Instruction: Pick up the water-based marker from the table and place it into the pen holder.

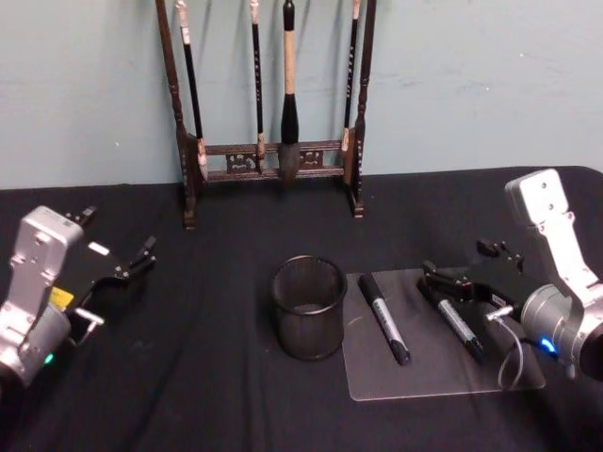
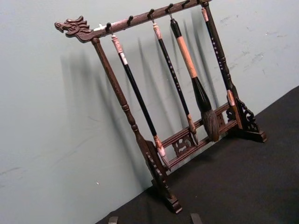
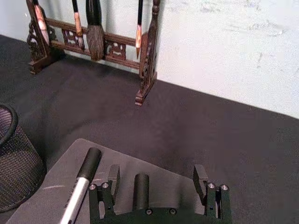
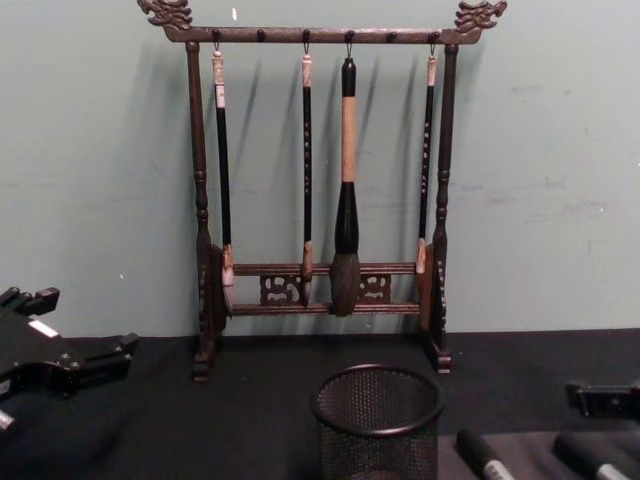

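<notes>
I'm seeing the right claw gaping wide, straddling a marker on the clear mat. The marker's print is too blurred to read. The left claw is hanging open, empty.

We note a matt black cloth over the table. Pen holder: black wire mesh, smooth solid rim. Right of it, a clear glossy plastic sheet. Far rack: dark carved wood, slight sheen.

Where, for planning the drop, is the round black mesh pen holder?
Head view: the pen holder stands centrally, just left of the clear mat, before the dark wooden brush rack.
</notes>
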